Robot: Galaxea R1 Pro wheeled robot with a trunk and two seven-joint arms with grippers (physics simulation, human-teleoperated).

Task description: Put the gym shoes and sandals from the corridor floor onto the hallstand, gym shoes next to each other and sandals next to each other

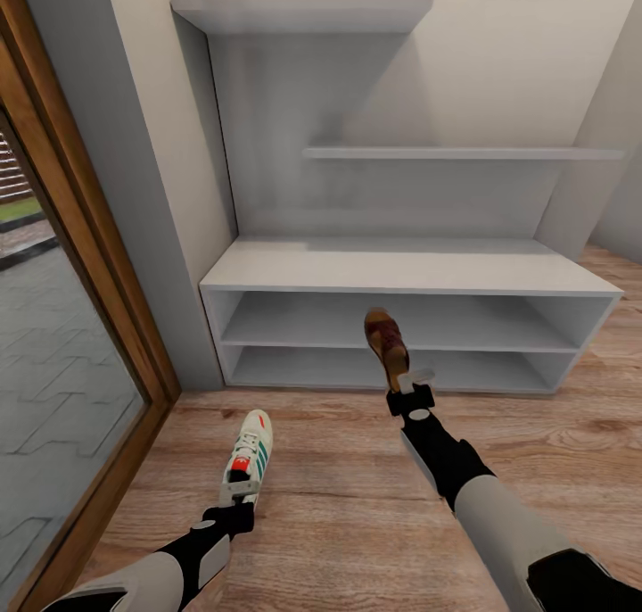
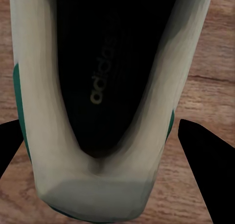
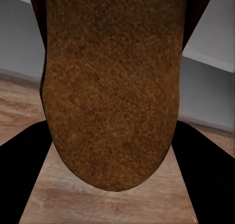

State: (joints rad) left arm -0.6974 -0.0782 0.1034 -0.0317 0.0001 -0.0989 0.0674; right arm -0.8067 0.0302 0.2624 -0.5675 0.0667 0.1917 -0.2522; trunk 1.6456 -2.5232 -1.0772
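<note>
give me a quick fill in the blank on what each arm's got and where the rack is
1. The left gripper holds a white ____ by its heel.
2. The right gripper holds a ____ sandal.
3. The sandal is raised in front of the hallstand, whose two lower compartments are ____.
4. The insole print in the left wrist view reads ____.

Missing words: gym shoe; brown; empty; adidas
</note>
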